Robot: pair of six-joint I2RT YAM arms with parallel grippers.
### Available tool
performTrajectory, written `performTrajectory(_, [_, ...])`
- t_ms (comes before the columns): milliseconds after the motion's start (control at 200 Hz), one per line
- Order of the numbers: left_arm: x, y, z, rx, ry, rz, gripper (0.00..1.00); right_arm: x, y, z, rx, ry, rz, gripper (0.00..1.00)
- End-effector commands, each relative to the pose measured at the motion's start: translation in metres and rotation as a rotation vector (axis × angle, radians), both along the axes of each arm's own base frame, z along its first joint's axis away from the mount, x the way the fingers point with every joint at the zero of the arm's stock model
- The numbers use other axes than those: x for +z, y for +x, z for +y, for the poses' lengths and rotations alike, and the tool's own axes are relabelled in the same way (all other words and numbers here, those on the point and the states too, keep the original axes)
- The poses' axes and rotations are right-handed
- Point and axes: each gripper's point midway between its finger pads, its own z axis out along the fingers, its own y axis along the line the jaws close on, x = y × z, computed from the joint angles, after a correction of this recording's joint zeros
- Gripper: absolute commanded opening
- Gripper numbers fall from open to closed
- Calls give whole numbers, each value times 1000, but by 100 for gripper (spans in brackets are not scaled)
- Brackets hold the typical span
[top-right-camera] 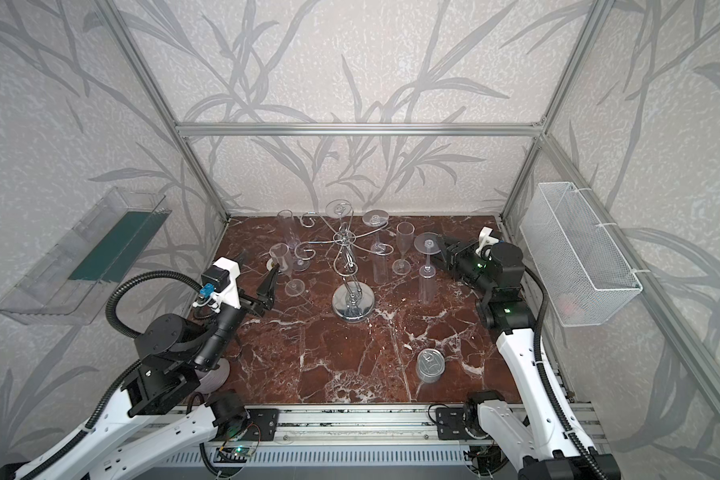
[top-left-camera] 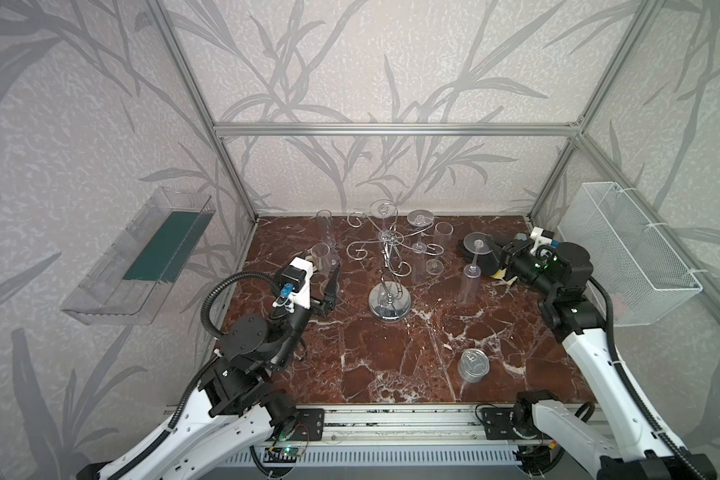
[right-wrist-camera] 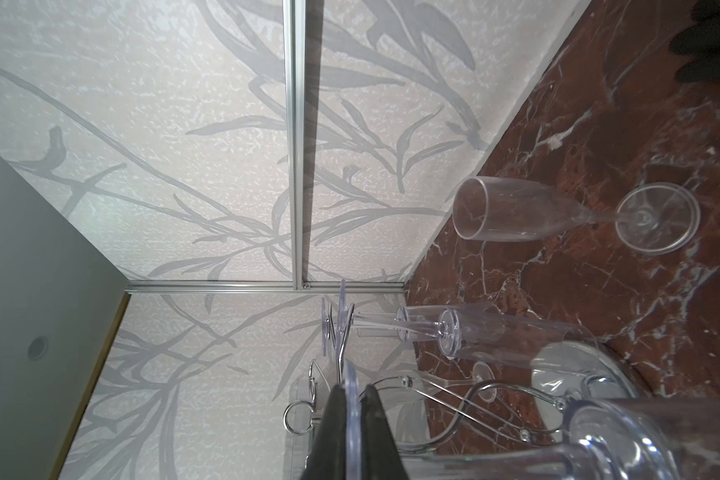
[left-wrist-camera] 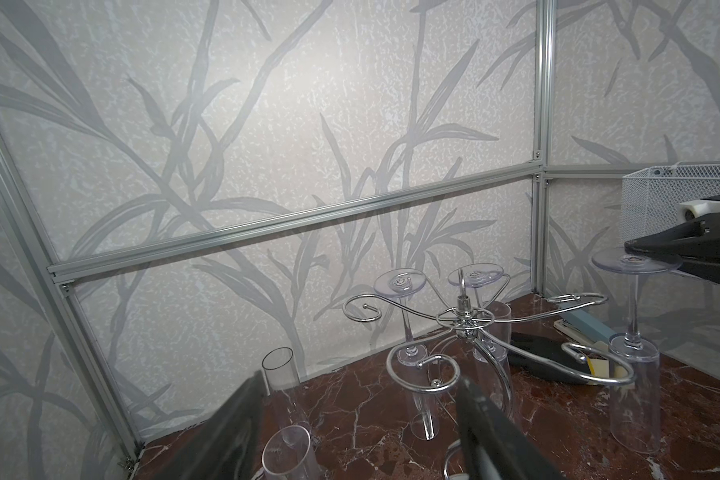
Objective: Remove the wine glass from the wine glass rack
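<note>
Well, your right fingers (left-wrist-camera: 674, 247) pinched the wine glass (top-left-camera: 469, 282) by its foot, bowl hanging down beside the rack (top-left-camera: 390, 302), off its arms; left fingers (left-wrist-camera: 487, 428) stood wide, empty. That thin-edge pinch could slip, dropping it on the worktop (top-left-camera: 391, 365).

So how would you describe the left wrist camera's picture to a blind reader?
The right gripper pinches the foot of an upside-down wine glass beside the chrome wine glass rack, where two more glasses hang bowl-down. In the foreground the left gripper stands open over a red marble table.
</note>
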Motion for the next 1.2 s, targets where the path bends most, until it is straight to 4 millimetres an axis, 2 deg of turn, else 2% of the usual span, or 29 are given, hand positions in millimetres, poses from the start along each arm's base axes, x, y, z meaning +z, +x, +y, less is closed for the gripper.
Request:
performTrajectory(0, [4,-1,6,18,-20,-12,74,37,-14,-12,-45,-194,-144,0])
performTrajectory(200, [4,-1,4,11,-21,-10,74,61,-30,-15,-52,-362,-273,0])
performTrajectory(370, [7,0,1,0,-22,-12,74,77,-44,-6,-20,-511,-416,0])
performTrajectory(530, [10,1,-4,-14,-22,-14,74,93,-61,17,42,-663,-588,0])
performTrajectory(810, [10,2,-8,-31,-36,-7,74,97,-84,71,181,-927,-786,0])
performTrajectory(979, [11,0,-9,-48,-54,-3,75,93,-95,99,263,-1058,-884,0])
performTrajectory(1194, [10,0,-18,-93,-65,26,76,88,-101,121,337,-1208,-951,0])
